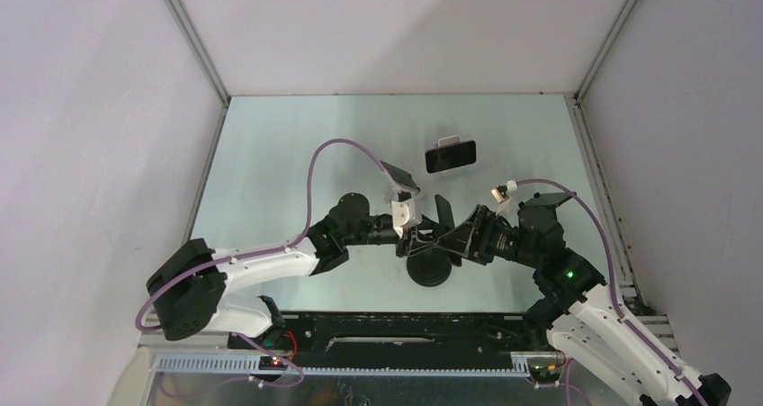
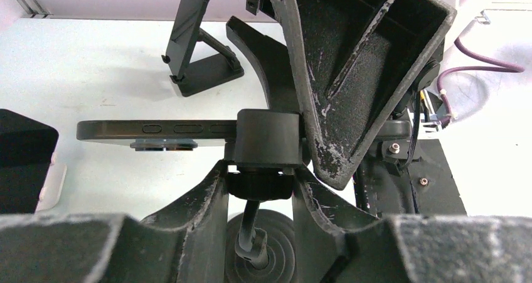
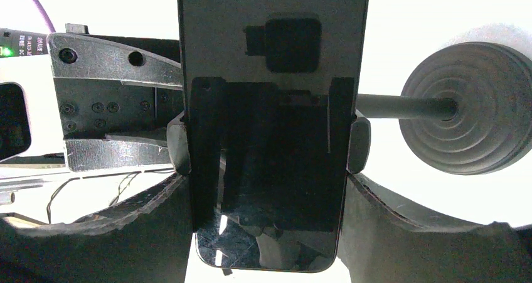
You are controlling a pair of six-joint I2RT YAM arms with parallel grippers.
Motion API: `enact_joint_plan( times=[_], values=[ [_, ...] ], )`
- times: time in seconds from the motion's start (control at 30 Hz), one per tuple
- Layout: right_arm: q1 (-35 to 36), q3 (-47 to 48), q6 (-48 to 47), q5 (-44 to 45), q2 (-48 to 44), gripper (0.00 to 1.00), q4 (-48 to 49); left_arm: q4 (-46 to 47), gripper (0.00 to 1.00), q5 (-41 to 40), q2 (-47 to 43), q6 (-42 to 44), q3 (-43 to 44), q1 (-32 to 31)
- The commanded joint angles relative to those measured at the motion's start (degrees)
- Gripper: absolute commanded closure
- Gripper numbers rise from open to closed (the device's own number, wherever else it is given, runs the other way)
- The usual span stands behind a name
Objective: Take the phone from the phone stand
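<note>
While the phone (image 3: 273, 63) is sitting in the clamp of the phone stand (image 2: 270, 138), I am reaching in with both arms, and they are meeting over the middle of the desk (image 1: 297, 145). My right jaws are gripping the phone across its width. Their fingers (image 3: 125, 233) are pressing on its two long edges just below the clamp's side arms, and the dark screen is facing my right wrist camera.

My left jaws are standing only narrowly apart and pinching the knob (image 2: 260, 186) under the clamp. One finger (image 2: 188, 214) is lying on each side of it, touching it as far as I can tell. A thin rod (image 2: 251, 226) is running from that knob to the round base (image 3: 467, 107), which is showing directly under the meeting jaws in the top view. I cannot tell whether the base is touching the desk.

Through my left wrist camera the phone is lying level and edge-on. Its side buttons are facing me and its camera bump is pointing down. One finger of my right jaws is covering the edge just beside the clamp.

Behind all this a black folding stand (image 2: 201, 51) is standing by itself. Farther back, a second phone (image 1: 450, 156) is leaning on a white holder (image 1: 447, 141), well apart from my arms.
</note>
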Motion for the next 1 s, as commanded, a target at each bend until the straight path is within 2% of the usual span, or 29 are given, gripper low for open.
enact_joint_plan(
  times=[0.0,0.03,0.1,0.13,0.17,0.2,0.23,0.27,0.33,0.73,0.97],
  values=[
    [0.40,-0.30,-0.29,-3.06,0.11,1.00,0.95,0.24,0.90,-0.10,0.65,-0.09,2.46,-0.19],
    [0.42,-0.30,-0.24,-3.17,0.05,1.00,0.83,-0.38,0.97,-1.12,0.32,0.14,2.39,-0.29],
    [0.40,-0.29,-0.32,-2.93,-0.15,0.94,0.58,-1.96,1.00,-1.45,-0.51,0.81,2.31,-0.38],
    [0.38,-0.29,-0.39,-2.89,-0.22,0.78,0.36,-2.40,1.00,-1.59,-0.88,1.02,2.24,-0.45],
    [0.41,-0.29,-0.42,-2.64,-0.25,0.66,0.25,-3.12,1.00,-1.76,-1.69,1.40,2.03,-0.49],
    [0.36,-0.29,-0.49,-2.44,-0.31,0.46,-0.07,-3.88,1.00,-1.93,-2.05,1.67,1.88,-0.50],
    [0.40,-0.29,-0.53,-2.13,-0.38,0.36,-0.19,-4.24,1.00,-2.39,-2.93,2.24,1.68,-0.50],
    [0.36,-0.29,-0.59,-2.05,-0.54,0.20,-0.05,-4.97,1.00,-2.56,-3.32,2.49,1.57,-0.50],
    [0.35,-0.29,-0.57,-2.42,-0.84,0.03,0.69,-5.57,1.00,-3.04,-4.56,3.22,1.28,-0.50],
    [0.48,1.66,0.52,-2.29,-3.56,0.01,1.58,-13.62,1.00,-3.79,-15.06,8.15,-1.18,-0.54],
    [2.96,4.44,2.04,-1.27,-1.08,0.01,3.41,-19.24,1.00,-3.55,-23.75,13.32,-4.21,-2.93]
  ],
)
